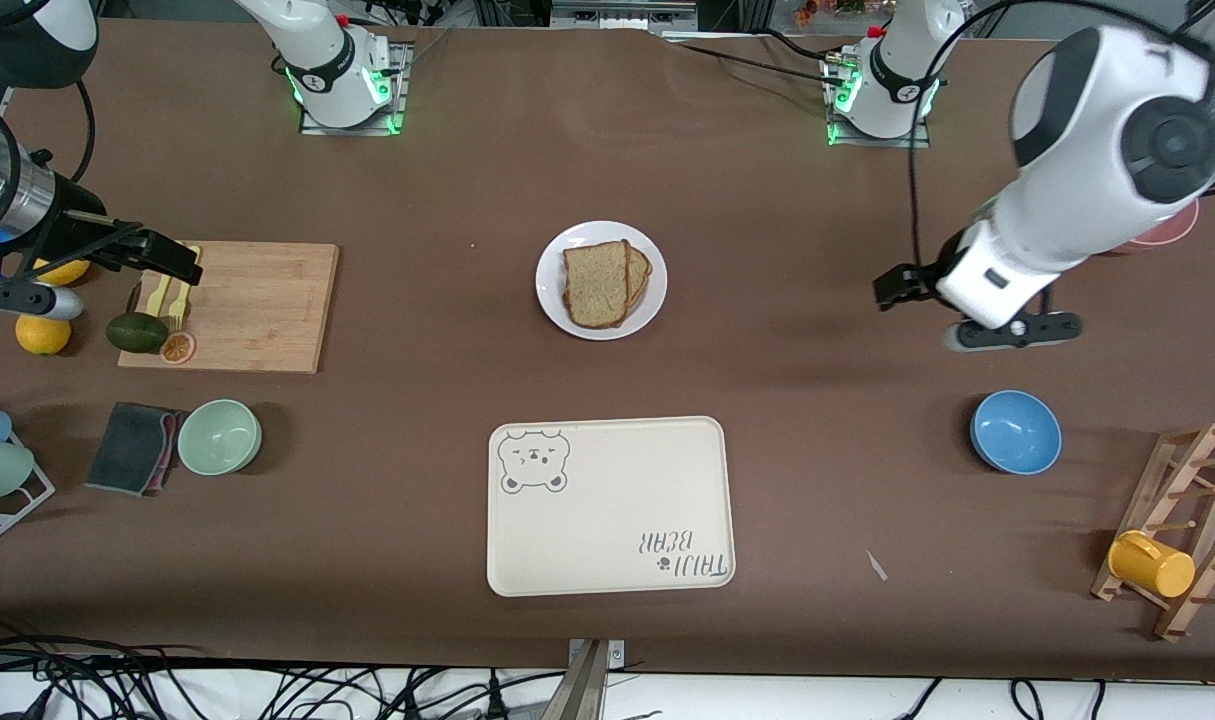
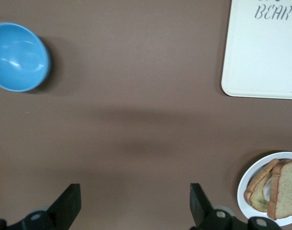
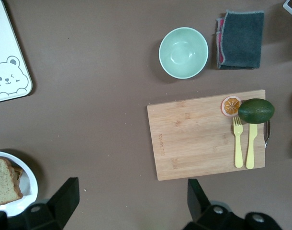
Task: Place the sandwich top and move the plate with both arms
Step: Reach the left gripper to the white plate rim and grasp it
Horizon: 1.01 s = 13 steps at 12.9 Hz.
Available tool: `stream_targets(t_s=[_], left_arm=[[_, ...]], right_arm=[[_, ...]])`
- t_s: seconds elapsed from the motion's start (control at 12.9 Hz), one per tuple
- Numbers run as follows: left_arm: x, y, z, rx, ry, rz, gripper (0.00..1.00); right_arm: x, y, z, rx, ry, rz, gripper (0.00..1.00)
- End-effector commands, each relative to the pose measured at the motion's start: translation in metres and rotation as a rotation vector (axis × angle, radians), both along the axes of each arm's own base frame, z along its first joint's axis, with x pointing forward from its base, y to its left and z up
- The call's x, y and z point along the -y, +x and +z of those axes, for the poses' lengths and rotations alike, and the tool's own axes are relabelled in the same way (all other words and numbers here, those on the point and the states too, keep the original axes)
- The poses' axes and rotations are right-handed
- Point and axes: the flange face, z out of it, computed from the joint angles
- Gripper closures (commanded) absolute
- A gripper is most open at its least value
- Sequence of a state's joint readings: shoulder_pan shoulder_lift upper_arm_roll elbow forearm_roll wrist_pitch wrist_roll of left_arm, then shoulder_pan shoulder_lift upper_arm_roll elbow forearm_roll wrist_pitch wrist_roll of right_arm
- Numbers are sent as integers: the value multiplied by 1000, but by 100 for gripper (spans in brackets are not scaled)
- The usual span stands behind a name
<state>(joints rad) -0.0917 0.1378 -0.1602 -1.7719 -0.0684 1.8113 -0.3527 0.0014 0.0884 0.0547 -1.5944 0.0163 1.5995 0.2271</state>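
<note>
Brown worktop point(image 1: 767, 300): we see the sandwich top point(image 1: 596, 284) already stacked on the plate point(image 1: 601, 232), mid-worktop. Left claw point(image 2: 134, 203) and right claw point(image 3: 131, 201) hang released, far apart above the worktop.

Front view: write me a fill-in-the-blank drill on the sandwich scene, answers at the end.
1. The sandwich top lies on the white ____.
2. The plate sits farther from the front camera than the cream ____ with the bear drawing.
3. The left hand hangs over bare table with its fingers ____.
4. The right hand hangs open above the wooden ____.

Answers: plate; tray; open; cutting board
</note>
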Motion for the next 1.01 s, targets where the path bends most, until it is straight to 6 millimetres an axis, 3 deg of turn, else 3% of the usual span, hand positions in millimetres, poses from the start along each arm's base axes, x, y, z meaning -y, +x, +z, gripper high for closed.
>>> stream_targets(t_s=[0.0,0.23,0.46,0.93], left_arm=[[25,-19,-39,23,-26,44,0],[43,-34,-80,39,-122,113,0],[64,-44,-108,49,-172,125,0],[76,-36,-161,-17,-333,109,0]], right_arm=[[3,-1,3,10,3,-1,0],[3,-1,0,0,2,-1,0],[6,2,-4,0,3,-4,0],[3,4,2,28,10,24,0]])
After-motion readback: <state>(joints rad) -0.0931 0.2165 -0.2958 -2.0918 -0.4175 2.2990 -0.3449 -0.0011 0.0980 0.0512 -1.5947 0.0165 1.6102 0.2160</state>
